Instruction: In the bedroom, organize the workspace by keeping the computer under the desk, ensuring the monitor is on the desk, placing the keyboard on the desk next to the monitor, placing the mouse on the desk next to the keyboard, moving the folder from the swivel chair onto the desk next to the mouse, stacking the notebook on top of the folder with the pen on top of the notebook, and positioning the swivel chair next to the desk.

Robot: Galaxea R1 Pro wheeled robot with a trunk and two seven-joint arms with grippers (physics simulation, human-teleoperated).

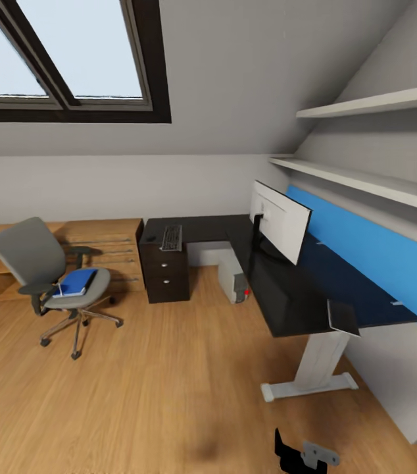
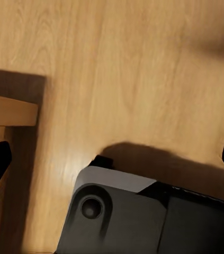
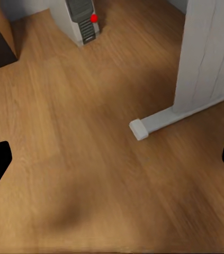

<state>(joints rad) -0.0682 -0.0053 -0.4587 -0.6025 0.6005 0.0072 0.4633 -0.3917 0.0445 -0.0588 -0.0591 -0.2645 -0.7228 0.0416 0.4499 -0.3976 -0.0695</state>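
- The head view takes in the whole attic bedroom corner: the L-shaped desk point(image 1: 281, 289) with its black tabletop, blue back panel and white pedestal leg, and the monitor point(image 1: 279, 220) upright on it, white back toward the camera.
- The keyboard point(image 1: 171, 237) lies on the short wing of the tabletop above the black drawer unit point(image 1: 165, 271), well apart from the monitor; a tiny dark spot beside it may be the mouse, too small to tell.
- The computer point(image 1: 233, 278) stands on the floor under the desk, partly hidden by the tabletop — its red light shows there and again in the right wrist view.
- The swivel chair point(image 1: 50, 276) sits away from the desk, in front of low wooden shelving point(image 1: 57, 253); the blue folder point(image 1: 77, 282) rests on its seat with a darker notebook on top, hard to separate, and a thin pale pen at its near edge.
- The right wrist view adds the pedestal foot point(image 3: 159, 121) on the wood floor; the right gripper point(image 3: 112, 159) is spread wide and holds nothing.
- The left wrist view shows floor, a wooden corner and part of the robot's own dark body; the left gripper point(image 2: 112, 159) is likewise wide open — empty.
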